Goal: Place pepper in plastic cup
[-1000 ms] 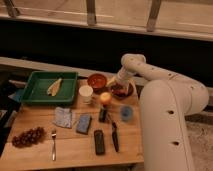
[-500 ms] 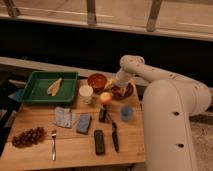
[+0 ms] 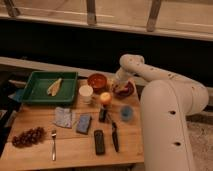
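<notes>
Two-finger gripper down at dark purple round bowl, right of centre; cannot tell whether clenched or released. Small elongated orange-red pepper apparently inside that bowl. Short light-blue plastic cup just below, near wooden table's right edge, bare wood between

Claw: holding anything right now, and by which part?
Cannot be told. The claw is low at the purple bowl, beyond the plastic cup; any hold there is not visible.
</notes>
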Robot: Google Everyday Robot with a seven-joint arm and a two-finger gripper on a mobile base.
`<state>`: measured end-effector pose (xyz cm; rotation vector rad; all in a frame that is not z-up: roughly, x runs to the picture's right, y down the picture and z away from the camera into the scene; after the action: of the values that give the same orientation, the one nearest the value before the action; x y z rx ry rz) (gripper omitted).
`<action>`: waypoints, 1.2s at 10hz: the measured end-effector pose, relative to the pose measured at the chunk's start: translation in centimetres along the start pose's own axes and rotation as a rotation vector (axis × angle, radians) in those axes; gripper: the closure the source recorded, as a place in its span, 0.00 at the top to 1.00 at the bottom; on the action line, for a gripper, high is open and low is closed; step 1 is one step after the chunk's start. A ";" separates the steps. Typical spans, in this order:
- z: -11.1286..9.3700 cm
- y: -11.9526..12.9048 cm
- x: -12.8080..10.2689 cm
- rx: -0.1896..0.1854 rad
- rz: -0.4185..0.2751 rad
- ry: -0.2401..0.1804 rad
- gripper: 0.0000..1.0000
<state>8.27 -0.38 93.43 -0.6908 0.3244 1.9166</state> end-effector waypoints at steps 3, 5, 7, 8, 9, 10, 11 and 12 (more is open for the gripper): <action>-1.7 0.2 -0.4 -0.011 -0.002 -0.040 0.06; -3.0 0.6 -0.4 -0.017 -0.012 -0.062 0.06; -4.5 0.8 -0.2 -0.018 -0.024 -0.092 0.06; -5.3 0.6 -0.1 -0.017 -0.027 -0.101 0.06; -6.8 -0.2 0.2 -0.015 -0.033 -0.111 0.06; -7.8 -1.0 0.4 -0.013 -0.039 -0.114 0.06; -8.8 -2.0 0.8 -0.007 -0.040 -0.120 0.06; -10.3 -3.7 1.3 0.013 -0.040 -0.134 0.06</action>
<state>14.46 -3.08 84.71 -0.5538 0.2371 1.9106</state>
